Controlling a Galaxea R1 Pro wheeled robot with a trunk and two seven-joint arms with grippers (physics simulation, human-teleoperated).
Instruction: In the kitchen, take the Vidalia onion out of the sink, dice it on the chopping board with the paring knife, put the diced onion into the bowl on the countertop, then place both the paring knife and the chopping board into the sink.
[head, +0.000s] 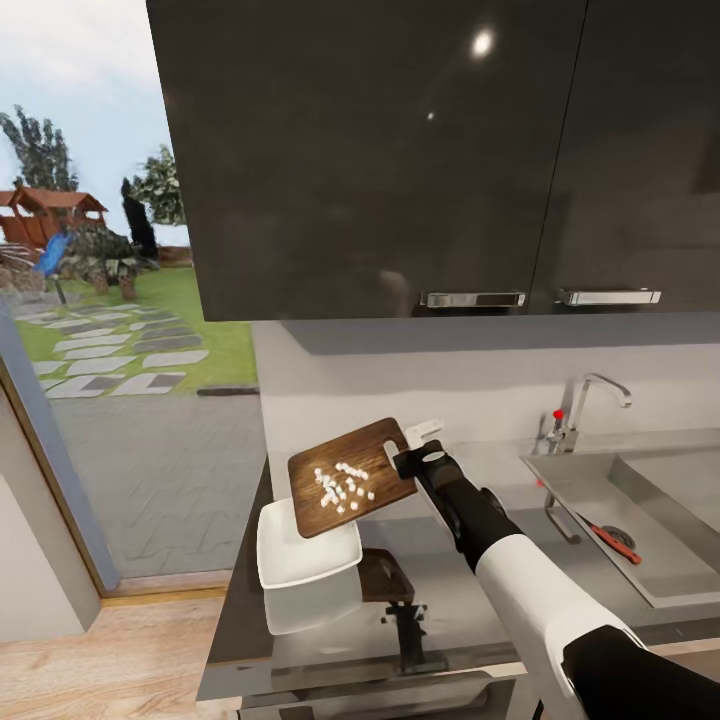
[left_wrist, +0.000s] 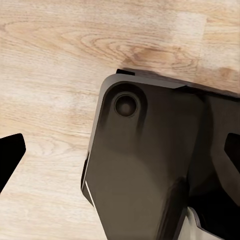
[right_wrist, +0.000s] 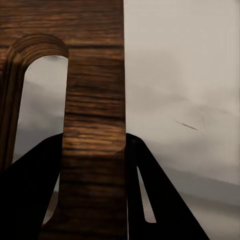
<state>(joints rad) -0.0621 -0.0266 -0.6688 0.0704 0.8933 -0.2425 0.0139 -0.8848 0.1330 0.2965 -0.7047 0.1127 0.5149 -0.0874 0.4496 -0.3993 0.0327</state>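
- Brown wooden chopping board (head: 350, 478) is held off the countertop (head: 440, 590) by the right gripper (head: 408, 460), which grips it at the handle-slot end.
- Right wrist view: the chopping board (right_wrist: 95, 125) runs straight out between the two dark fingers (right_wrist: 30, 185), one on either side of the strip of wood beside the handle slot. Jaws are clamped on the board.
- Board is tilted, with the end away from the jaws lower than the gripped end.
- Diced onion (head: 343, 487), a cluster of small white cubes, lies on the board face, roughly mid-board, beyond the jaws.
- White bowl (head: 305, 550) sits on the countertop under the board's low, far end. That corner of the board overlaps the bowl's rim in the head view; touching or apart cannot be told.
- Bowl interior shows no cubes that can be made out.
- Sink (head: 640, 520) lies well apart from the jaws, on the arm's other side from the board. Chrome tap (head: 585, 400) stands at its back edge.
- Paring knife (head: 612, 540), red handle, lies in the sink basin near the drain.
- Left wrist view: pale wooden floor (left_wrist: 60, 65) and a dark moulded robot part (left_wrist: 145, 170). A dark fingertip (left_wrist: 11, 155) shows at one edge and another dark shape at the opposite edge, well apart, so the left jaws stand open with nothing between them.
- Dark wall cabinets (head: 400, 150) hang above the counter.
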